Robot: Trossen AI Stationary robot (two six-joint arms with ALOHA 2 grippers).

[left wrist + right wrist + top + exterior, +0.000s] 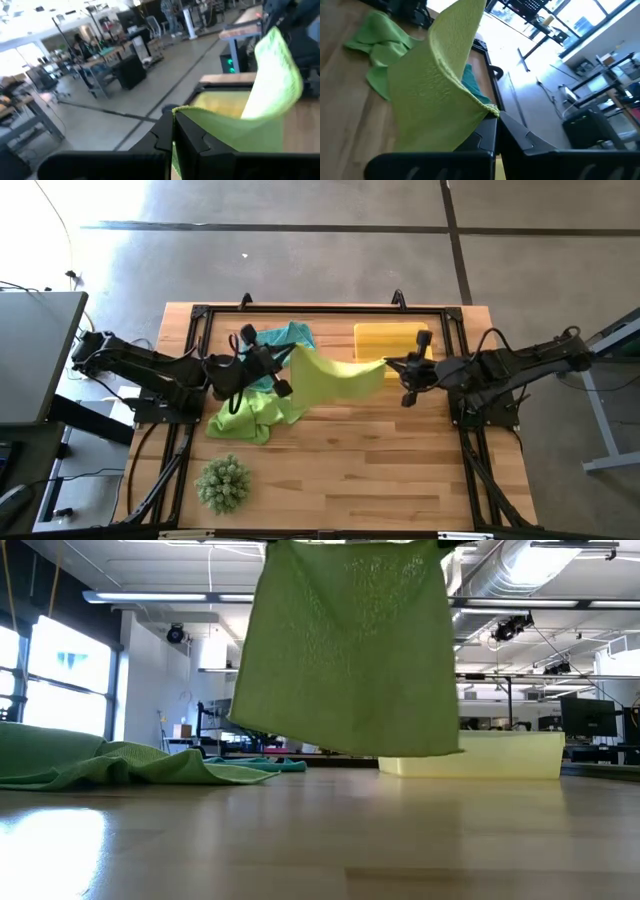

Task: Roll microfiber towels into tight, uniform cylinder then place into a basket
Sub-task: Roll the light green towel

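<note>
Both tools pinch one lime-green towel (335,378) between them above the worktop (360,460): the left tool (288,360) is clamped on its left corner, the right tool (392,365) on its right corner, so the cloth hangs stretched and clear of the wood. A second lime-green towel (250,416) lies crumpled at left, the teal-blue towel (290,336) beyond it. Farther back at right sits the yellow basket (390,338). A spiky green plant (222,482) stands near left.

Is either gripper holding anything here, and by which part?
Yes. One lime-green towel hangs stretched above the table between both arms: the left gripper pinches one upper corner, the right gripper the other, both with jaws shut.
</note>
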